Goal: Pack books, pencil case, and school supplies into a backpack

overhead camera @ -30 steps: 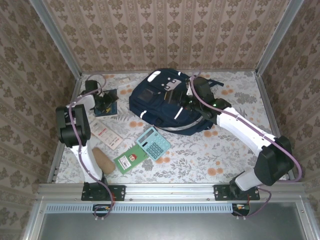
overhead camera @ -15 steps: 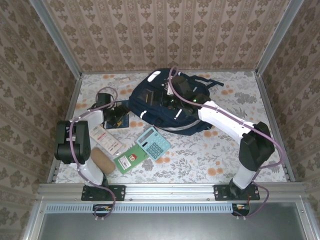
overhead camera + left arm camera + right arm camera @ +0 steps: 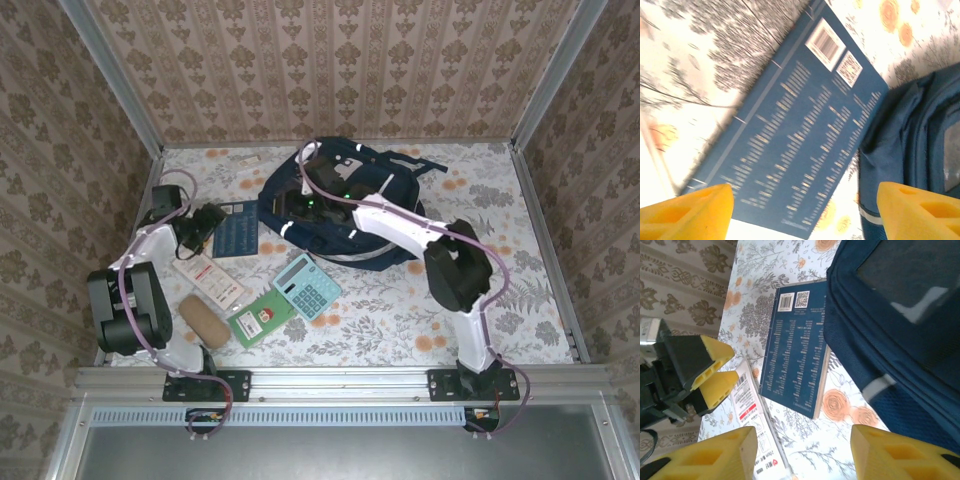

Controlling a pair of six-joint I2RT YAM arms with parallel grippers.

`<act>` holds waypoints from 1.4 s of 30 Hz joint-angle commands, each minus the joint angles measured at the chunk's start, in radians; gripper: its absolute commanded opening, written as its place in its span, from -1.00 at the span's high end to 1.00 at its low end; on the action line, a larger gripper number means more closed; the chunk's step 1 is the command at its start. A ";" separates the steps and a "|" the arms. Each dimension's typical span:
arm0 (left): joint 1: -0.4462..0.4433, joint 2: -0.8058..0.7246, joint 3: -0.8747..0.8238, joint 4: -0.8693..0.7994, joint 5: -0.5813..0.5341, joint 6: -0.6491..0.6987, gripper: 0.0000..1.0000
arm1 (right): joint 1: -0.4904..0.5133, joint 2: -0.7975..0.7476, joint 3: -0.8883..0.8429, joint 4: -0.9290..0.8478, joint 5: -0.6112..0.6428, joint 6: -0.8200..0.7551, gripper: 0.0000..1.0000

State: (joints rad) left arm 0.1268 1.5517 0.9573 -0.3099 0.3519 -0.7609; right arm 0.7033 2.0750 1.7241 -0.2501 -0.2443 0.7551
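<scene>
Now the dark blue book (image 3: 797, 345) lies flat just beside the backpack (image 3: 900, 340), with the left gripper (image 3: 804, 190) and right gripper (image 3: 804, 432) both open, empty and close enough to risk colliding over it.

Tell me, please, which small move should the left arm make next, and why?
Probably lower the left gripper onto the edge of the thin dark blue book: its jaws stand open above it, and the book lies flat on the flowered table beside the navy fabric backpack.

Under the left claw (image 3: 805, 215) the dark blue book (image 3: 790, 130) lies flat; the backpack (image 3: 920, 125) crowds one finger, bare tablecloth (image 3: 690, 60) flanks the other.
</scene>
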 commanded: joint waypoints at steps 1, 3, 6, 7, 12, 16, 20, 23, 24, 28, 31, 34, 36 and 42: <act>0.033 0.044 0.012 -0.032 0.032 0.097 -0.52 | 0.046 0.077 0.084 -0.069 0.000 0.003 0.08; 0.046 0.079 0.023 -0.039 0.037 0.129 -0.52 | 0.063 0.127 0.132 -0.083 0.017 0.004 0.14; 0.056 0.130 0.029 -0.030 0.043 0.148 -0.49 | 0.090 0.199 0.214 -0.128 0.042 -0.014 0.15; 0.056 0.141 0.025 -0.013 0.050 0.147 -0.49 | 0.099 0.223 0.241 -0.139 0.046 -0.020 0.16; 0.049 0.172 -0.004 0.049 0.090 0.109 -0.48 | 0.123 0.307 0.326 -0.181 0.125 -0.033 0.22; 0.026 0.171 0.000 0.043 0.088 0.117 -0.47 | 0.129 0.362 0.370 -0.193 0.164 -0.028 0.30; 0.003 0.171 -0.005 0.029 0.097 0.113 -0.47 | 0.131 0.419 0.430 -0.218 0.178 -0.028 0.32; -0.016 0.162 -0.024 0.041 0.114 0.094 -0.46 | 0.130 0.444 0.460 -0.233 0.193 -0.035 0.32; -0.023 0.157 -0.028 0.039 0.114 0.092 -0.46 | 0.130 0.447 0.462 -0.234 0.200 -0.040 0.32; -0.038 0.130 -0.038 0.022 0.085 0.093 -0.46 | 0.127 0.462 0.464 -0.244 0.238 -0.057 0.32; -0.034 0.131 -0.018 -0.011 0.052 0.124 -0.47 | 0.124 0.478 0.472 -0.237 0.224 -0.080 0.33; -0.033 0.153 0.004 -0.032 0.034 0.143 -0.47 | 0.124 0.514 0.520 -0.268 0.195 -0.096 0.40; -0.031 0.170 0.010 -0.034 0.032 0.146 -0.46 | 0.124 0.533 0.542 -0.281 0.175 -0.101 0.44; -0.032 0.204 0.014 -0.032 0.027 0.150 -0.46 | 0.122 0.560 0.550 -0.332 0.156 -0.108 0.65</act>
State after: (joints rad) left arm 0.0975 1.7199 0.9535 -0.3191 0.3988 -0.6415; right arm 0.8268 2.5908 2.2559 -0.5045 -0.0631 0.6674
